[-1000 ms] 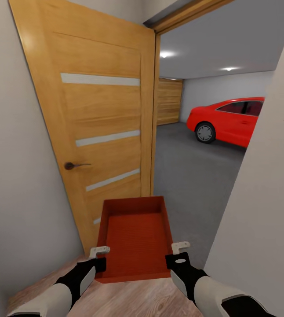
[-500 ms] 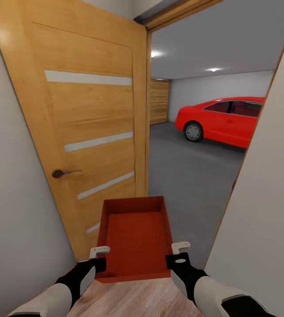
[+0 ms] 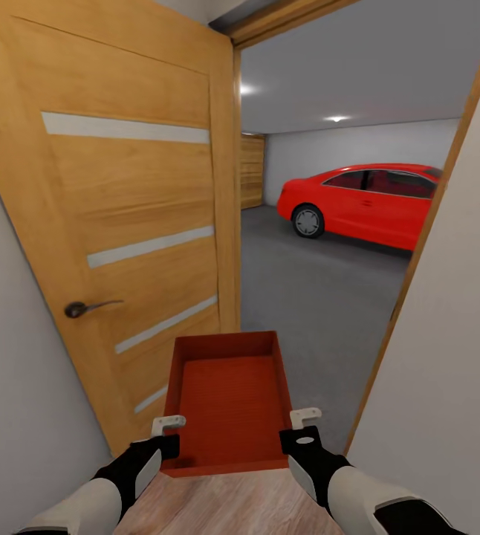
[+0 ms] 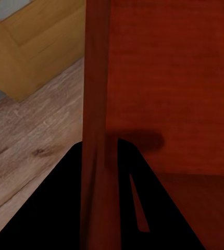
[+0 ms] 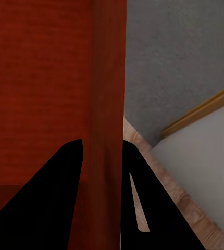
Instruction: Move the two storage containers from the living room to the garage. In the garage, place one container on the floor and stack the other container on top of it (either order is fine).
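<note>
Doorway from a wood-floored hallway into the garage (image 3: 322, 297), open wooden door (image 3: 121, 223) at left.
A red-orange container (image 3: 229, 401) is carried level, left gripper (image 3: 167, 425) and right gripper (image 3: 304, 417) each clamped on a side wall; red car (image 3: 366, 204) beyond.

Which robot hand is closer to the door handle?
Left. The left gripper grips the storage container on the side of the orange door whose handle is up to its left; the right gripper holds the right side wall.
</note>
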You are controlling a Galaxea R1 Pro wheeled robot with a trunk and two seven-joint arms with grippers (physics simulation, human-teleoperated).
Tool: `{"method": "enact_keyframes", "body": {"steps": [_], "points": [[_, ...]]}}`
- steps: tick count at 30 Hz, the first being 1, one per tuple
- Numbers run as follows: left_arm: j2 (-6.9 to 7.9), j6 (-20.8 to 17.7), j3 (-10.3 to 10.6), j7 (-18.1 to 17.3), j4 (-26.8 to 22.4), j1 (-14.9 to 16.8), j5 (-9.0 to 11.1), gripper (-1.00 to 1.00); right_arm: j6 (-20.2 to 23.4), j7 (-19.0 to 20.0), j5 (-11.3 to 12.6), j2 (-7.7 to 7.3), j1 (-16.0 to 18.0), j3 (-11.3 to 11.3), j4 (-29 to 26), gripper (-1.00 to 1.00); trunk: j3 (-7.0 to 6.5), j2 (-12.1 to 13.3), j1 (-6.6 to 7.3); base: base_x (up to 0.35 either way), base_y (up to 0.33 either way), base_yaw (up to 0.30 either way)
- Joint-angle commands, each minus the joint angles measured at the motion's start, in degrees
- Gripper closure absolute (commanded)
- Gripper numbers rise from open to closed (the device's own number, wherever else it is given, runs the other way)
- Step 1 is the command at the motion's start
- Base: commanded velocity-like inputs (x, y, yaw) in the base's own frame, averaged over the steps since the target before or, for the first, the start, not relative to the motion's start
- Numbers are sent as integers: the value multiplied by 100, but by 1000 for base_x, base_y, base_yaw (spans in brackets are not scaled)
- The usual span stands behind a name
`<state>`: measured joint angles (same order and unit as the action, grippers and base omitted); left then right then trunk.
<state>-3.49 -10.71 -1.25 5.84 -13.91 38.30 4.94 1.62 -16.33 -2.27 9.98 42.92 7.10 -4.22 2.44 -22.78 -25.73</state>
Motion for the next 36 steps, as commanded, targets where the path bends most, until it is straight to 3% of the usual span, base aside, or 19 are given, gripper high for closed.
{"method": "enact_keyframes", "body": {"steps": [1, 36], "points": [[288, -10, -33, 42, -164, 2, 60, 100, 31, -72, 42, 2, 5, -95, 26, 100, 14, -14, -5, 160, 164, -180], [287, -10, -33, 45, -164, 2, 60, 100, 31, -72, 42, 2, 5, -95, 26, 100, 14, -14, -5, 160, 156, -201]]}}
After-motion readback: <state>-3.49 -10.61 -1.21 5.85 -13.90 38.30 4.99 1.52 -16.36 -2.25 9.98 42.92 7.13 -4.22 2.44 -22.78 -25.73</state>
